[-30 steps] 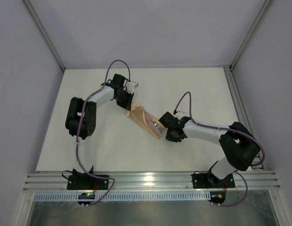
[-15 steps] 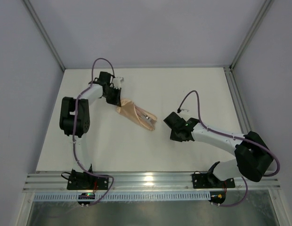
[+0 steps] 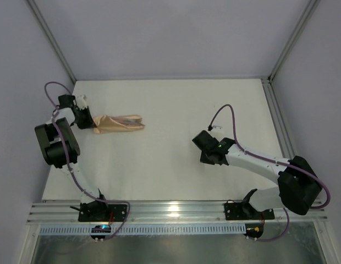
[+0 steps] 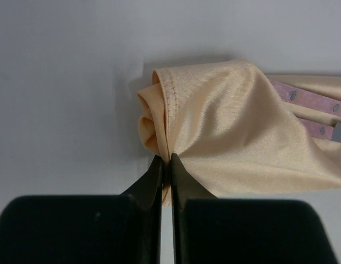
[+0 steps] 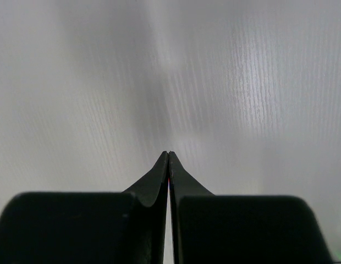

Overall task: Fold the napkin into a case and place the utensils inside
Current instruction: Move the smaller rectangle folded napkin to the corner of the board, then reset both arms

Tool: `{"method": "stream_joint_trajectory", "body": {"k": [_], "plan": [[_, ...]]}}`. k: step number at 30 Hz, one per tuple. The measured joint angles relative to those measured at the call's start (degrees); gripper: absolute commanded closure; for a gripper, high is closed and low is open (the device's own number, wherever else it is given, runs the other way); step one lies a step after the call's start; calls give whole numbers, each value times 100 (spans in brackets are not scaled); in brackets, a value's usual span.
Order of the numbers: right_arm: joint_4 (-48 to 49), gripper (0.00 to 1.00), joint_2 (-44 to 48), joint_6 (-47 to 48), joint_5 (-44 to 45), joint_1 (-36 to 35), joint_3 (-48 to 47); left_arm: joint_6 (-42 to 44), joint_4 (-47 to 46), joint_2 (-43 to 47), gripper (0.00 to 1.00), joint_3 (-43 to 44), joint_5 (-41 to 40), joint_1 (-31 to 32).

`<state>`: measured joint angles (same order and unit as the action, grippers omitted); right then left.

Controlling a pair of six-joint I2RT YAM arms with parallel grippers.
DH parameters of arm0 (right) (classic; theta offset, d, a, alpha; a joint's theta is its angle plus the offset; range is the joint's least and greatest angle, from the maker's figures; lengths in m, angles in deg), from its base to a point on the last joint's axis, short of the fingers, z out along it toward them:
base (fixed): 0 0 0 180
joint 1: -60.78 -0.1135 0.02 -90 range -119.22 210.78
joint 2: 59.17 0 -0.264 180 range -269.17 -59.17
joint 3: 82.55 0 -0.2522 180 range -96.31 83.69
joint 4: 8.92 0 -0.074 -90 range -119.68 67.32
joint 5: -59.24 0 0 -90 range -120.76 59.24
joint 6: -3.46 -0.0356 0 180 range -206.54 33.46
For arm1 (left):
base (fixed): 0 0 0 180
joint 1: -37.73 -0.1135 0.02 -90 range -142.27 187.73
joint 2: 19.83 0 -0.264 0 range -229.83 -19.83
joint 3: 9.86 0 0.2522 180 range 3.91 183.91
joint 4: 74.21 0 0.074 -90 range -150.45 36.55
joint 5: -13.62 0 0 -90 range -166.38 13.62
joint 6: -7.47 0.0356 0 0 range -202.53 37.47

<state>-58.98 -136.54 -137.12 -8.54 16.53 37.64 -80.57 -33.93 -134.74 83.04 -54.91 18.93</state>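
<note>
The case (image 3: 118,123) lay at the left side of the desk (image 3: 176,104), its gathered hem nipped in the left pincer (image 4: 166,164); pink-handled utensils (image 4: 309,104) poked out. Soft, slippery cloth, I reckoned, best held by that stitched hem. The right pincer (image 5: 168,158) was clenched, empty.

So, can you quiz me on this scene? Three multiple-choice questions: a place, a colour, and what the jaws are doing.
1. Where on the table is the cloth pouch? A far left; B centre; C near right corner.
2. What colour is the pouch? A blue; B peach-orange; C green.
3. What are the left arm's jaws doing? A open over bare table; B shut on the pouch's edge; C holding a cup.
Answers: A, the top view shows it by the left edge. B, plain in both views. B, the left wrist view shows them pinching the hem.
</note>
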Motion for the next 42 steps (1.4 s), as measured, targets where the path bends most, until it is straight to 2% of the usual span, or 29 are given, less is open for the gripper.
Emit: {"method": "stream_joint_trajectory", "body": {"k": [2,5,6,8,9,11,12,15,18,21,22,24,25,26,32,33,37,42], "plan": [[0,97,2,13,17,0,0,-7,-118,151,100,-232,0,-411],[2,97,2,52,26,0,0,37,-142,304,91,-437,66,-866],[2,97,2,68,31,0,0,85,-136,330,85,-474,96,-953],[4,97,2,96,35,2,-2,216,-96,356,76,-507,160,-1036],[2,97,2,103,37,2,-2,297,-92,369,68,-525,179,-1040],[4,97,2,122,39,2,-2,424,-68,422,60,-599,223,-1036],[2,97,2,129,39,0,-2,461,-52,459,52,-654,240,-1034],[0,95,17,157,46,2,-2,494,37,575,43,-789,278,-1034],[0,90,98,225,59,2,-2,514,120,772,39,-894,238,-1043],[0,75,212,304,70,2,-4,608,236,1062,32,-955,142,-1043],[2,61,254,358,70,2,-15,643,282,1176,32,-970,81,-1043],[28,49,319,483,59,15,-70,756,417,1449,19,-1019,-44,-1043],[46,42,339,557,55,33,-96,800,507,1600,7,-1049,-129,-1043],[81,41,350,649,4,87,-136,817,590,1733,1,-1073,-203,-1043],[269,28,393,1141,-240,1027,-227,1117,1163,3025,1,-1471,-1060,-1049],[282,23,420,1261,-256,1250,-227,1189,1252,3327,1,-1613,-1233,-1060],[323,19,588,1733,-271,1912,-243,1386,1641,4321,1,-2087,-1683,-1246],[461,16,846,2225,-319,2568,-249,1480,2059,4566,1,-2468,-2094,-1759]]}}
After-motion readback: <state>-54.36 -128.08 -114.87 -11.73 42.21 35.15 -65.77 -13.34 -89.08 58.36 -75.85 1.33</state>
